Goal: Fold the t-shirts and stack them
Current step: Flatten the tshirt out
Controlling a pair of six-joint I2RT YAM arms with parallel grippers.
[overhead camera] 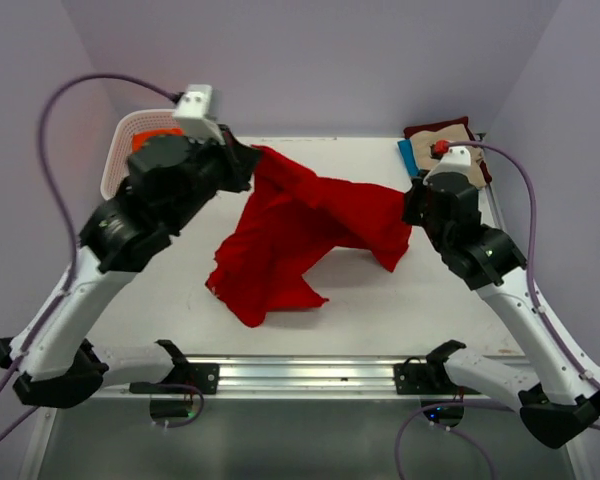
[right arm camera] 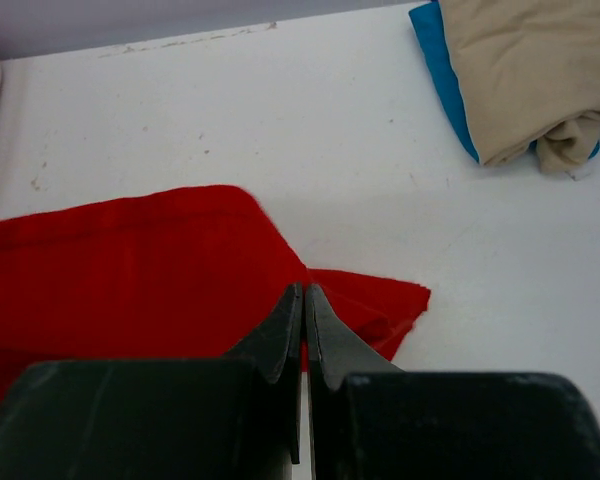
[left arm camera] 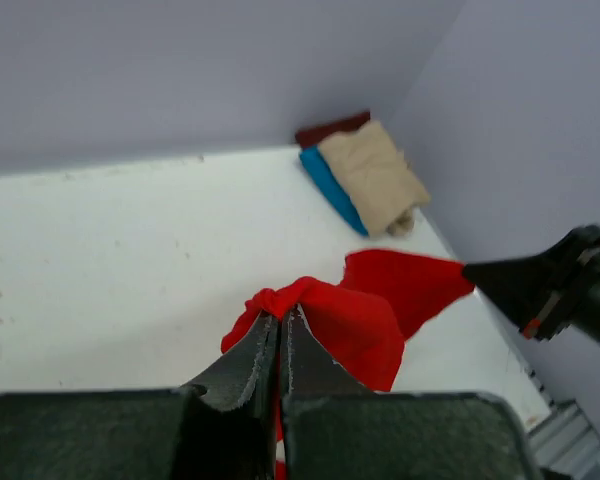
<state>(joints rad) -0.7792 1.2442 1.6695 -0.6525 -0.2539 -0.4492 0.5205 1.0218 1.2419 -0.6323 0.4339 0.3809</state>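
As it lies: red t-shirt [overhead camera: 300, 235], bunched mid-frame
Left gripper [left arm camera: 280, 318]: pinched closed on its corner
Right gripper [right arm camera: 305, 292]: closed on opposite edge

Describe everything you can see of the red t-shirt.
The red t-shirt is a large, plain bright red piece of soft cloth, unfolded and crumpled, spread across the middle of the white table. The left gripper is shut on a bunched corner at its far left end, and the right gripper is shut on its right edge. Its near part lies creased on the table, touching no other shirt.
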